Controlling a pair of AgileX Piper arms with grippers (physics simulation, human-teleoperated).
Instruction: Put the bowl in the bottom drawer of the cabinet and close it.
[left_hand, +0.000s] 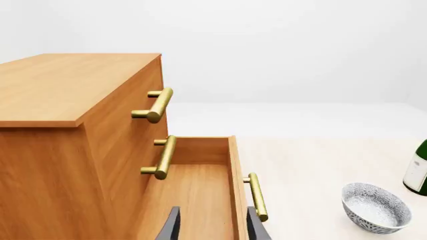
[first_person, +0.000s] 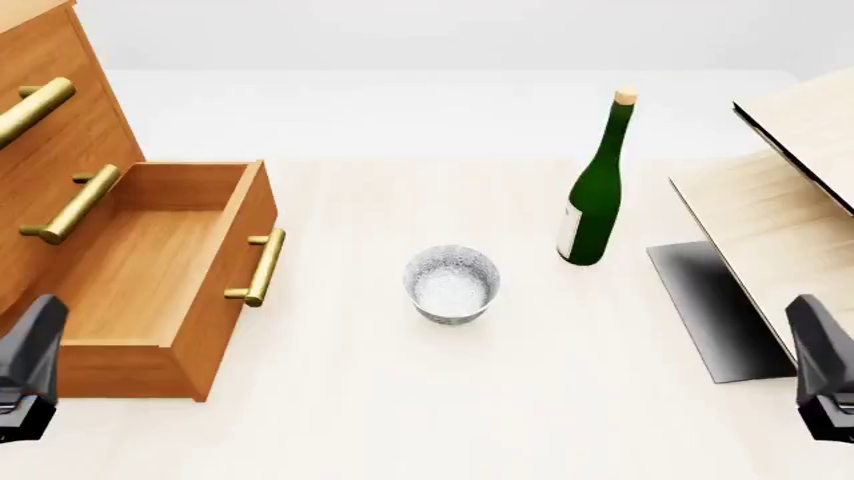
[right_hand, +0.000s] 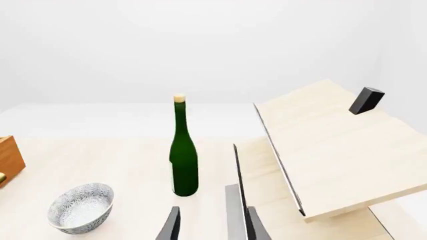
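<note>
The white speckled bowl (first_person: 453, 284) stands upright on the table, right of the cabinet (first_person: 54, 130). The cabinet's bottom drawer (first_person: 147, 265) is pulled out and holds nothing; its brass handle (first_person: 259, 267) faces the bowl. My left gripper (first_person: 27, 365) hangs low at the near left by the drawer's front corner. In the left wrist view the left gripper (left_hand: 213, 227) is open over the drawer (left_hand: 193, 195), with the bowl (left_hand: 375, 207) off to the side. My right gripper (first_person: 821, 370) sits at the near right. The right wrist view shows the right gripper (right_hand: 213, 227) open, far from the bowl (right_hand: 81, 207).
A tall green bottle (first_person: 597, 190) stands behind and right of the bowl. Pale slanted wooden panels (first_person: 787, 200) on a dark base fill the right side. Two upper drawers with brass handles (first_person: 74, 205) are shut.
</note>
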